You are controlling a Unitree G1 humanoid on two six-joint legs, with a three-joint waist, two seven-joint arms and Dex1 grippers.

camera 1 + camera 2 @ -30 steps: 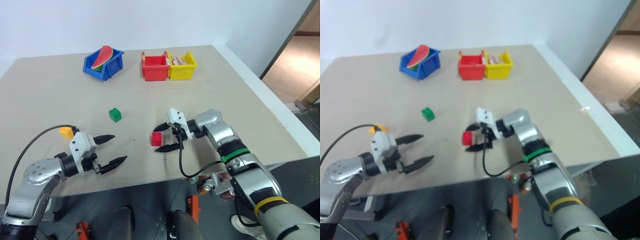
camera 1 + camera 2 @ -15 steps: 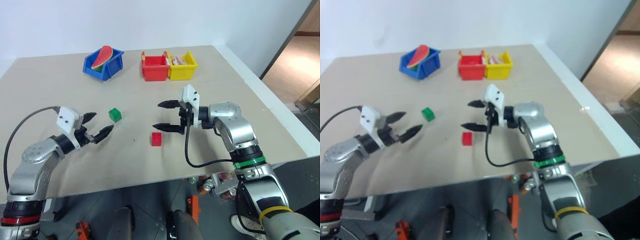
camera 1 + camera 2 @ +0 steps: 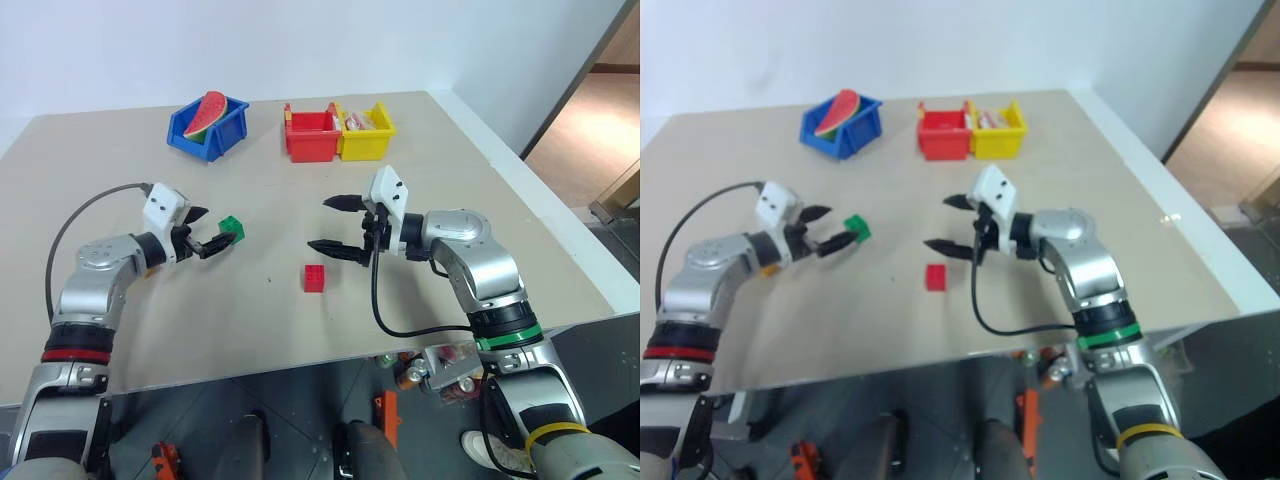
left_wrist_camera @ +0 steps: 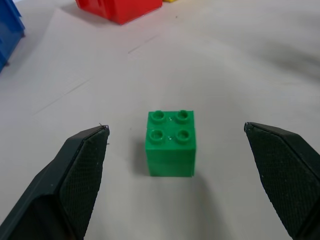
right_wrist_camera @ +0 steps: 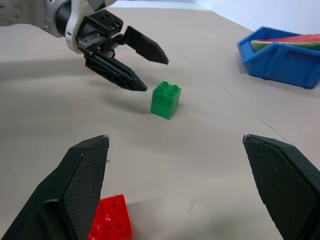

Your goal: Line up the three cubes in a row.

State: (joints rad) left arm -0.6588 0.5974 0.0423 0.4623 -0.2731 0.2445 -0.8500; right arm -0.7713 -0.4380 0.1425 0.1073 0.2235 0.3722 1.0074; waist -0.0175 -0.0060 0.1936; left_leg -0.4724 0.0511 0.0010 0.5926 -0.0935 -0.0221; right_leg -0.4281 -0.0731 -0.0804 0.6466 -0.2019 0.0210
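Note:
The green cube (image 3: 231, 228) sits on the table just ahead of my left gripper (image 3: 212, 230). That gripper is open, and its fingertips (image 4: 82, 150) flank the cube's near side without touching it. The red cube (image 3: 314, 278) lies alone near the table's middle. My right gripper (image 3: 318, 223) hovers open a little above and beyond it, pointing toward the green cube (image 5: 166, 99) and the left gripper (image 5: 156, 75). The red cube (image 5: 111, 225) lies low beside one right finger. The third cube is partly hidden by my left arm.
Three bins stand at the table's far side. The blue bin (image 3: 225, 136) holds a watermelon slice (image 3: 206, 112). The red bin (image 3: 310, 150) and the yellow bin (image 3: 366, 148) stand side by side. A black cable hangs from each wrist.
My left gripper has moved forward across the table up to the green cube. My right gripper has lifted away from the red cube, which stays on the table.

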